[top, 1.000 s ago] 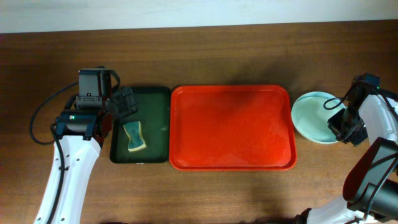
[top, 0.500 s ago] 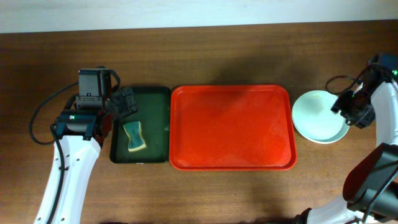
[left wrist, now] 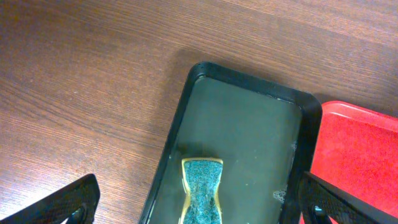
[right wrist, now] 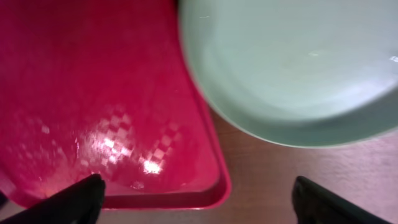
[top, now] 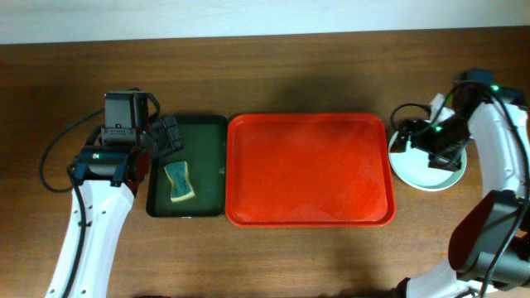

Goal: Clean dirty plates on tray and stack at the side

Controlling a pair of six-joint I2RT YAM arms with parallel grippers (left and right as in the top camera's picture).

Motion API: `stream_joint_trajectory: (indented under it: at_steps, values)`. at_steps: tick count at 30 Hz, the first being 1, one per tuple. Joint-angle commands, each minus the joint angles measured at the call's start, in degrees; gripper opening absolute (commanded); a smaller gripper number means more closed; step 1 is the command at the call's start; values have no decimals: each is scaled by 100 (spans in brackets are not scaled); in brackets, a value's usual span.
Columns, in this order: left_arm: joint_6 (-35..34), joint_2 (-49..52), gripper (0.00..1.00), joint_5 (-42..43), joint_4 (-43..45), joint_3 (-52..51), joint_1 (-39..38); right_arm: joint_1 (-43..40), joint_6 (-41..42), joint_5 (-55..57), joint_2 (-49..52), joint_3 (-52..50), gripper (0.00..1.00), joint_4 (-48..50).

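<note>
Since a second ago, my right arm [top: 497,157] has swung in from the far side of the pale mint plate [top: 418,172]. My right jaws now hang over the plate's edge nearest the red tray [top: 306,170]. My left arm [top: 95,215] has not moved, and the sponge [top: 179,181] lies where it did.

My right jaws are wide open and hold nothing. In the right wrist view their two dark fingertips [right wrist: 81,202] sit far apart at the bottom corners. Between and above them I see the plate, a rounded corner of the red tray, and a strip of the brown wooden surface [right wrist: 280,180]. The plate rests just beside the right edge of the red tray. It is so close that I cannot tell if they touch. I also cannot tell if more plates lie under it. The red tray's floor looks shiny.

My left jaws are wide open too and hold nothing. They hang over the far left corner of the dark green tray [left wrist: 249,124]. That tray sits right against the left edge of the red tray. The sponge is blue-green on top with a yellow side. It lies flat inside the green tray, nearer its left wall.
</note>
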Motion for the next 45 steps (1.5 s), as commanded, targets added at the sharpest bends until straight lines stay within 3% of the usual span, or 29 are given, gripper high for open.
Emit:
stream_joint_trajectory:
  at_steps: [1, 26, 33, 41, 45]
  values:
    - [28, 17, 99, -79, 11, 46, 9, 308, -186, -87, -90, -31, 98, 4]
    - [28, 17, 99, -79, 11, 46, 9, 404, -186, -87, -260, -31, 98, 50]
    - [28, 17, 99, -79, 9, 46, 9, 409, -186, -87, -1355, -31, 98, 72]
    - [28, 17, 99, -79, 11, 46, 11, 422, -186, -87, -3434, -31, 98, 70]
    - [28, 17, 99, -79, 11, 46, 9, 846, -186, -87, -4251, -31, 98, 68]
